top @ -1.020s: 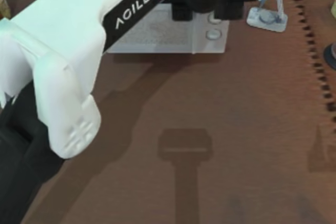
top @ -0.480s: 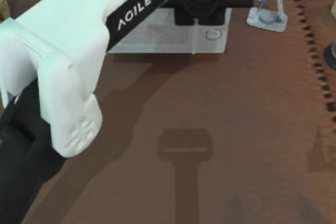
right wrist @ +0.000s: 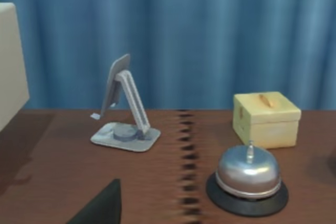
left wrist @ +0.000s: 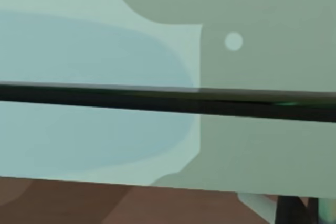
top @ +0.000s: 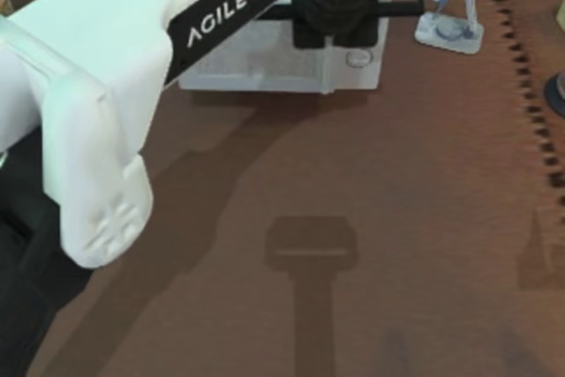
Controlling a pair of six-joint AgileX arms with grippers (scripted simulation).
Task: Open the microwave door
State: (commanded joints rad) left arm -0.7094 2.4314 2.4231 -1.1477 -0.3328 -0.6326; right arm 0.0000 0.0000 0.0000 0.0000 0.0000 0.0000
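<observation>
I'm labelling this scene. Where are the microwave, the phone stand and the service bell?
microwave (top: 256,64): top view, on its door's mesh window.
phone stand (right wrist: 126,135): right wrist view, on its flat grey base.
service bell (right wrist: 248,170): right wrist view, on its silver dome.

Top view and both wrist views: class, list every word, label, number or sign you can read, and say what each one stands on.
"AGILE" in white capitals, followed by a red X-shaped mark: on the black strip along the white left arm, which reaches over the small white boxy microwave in the top view.
Left wrist view: no text.
Right wrist view: no text on the grey stand, silver bell or yellow box.
</observation>
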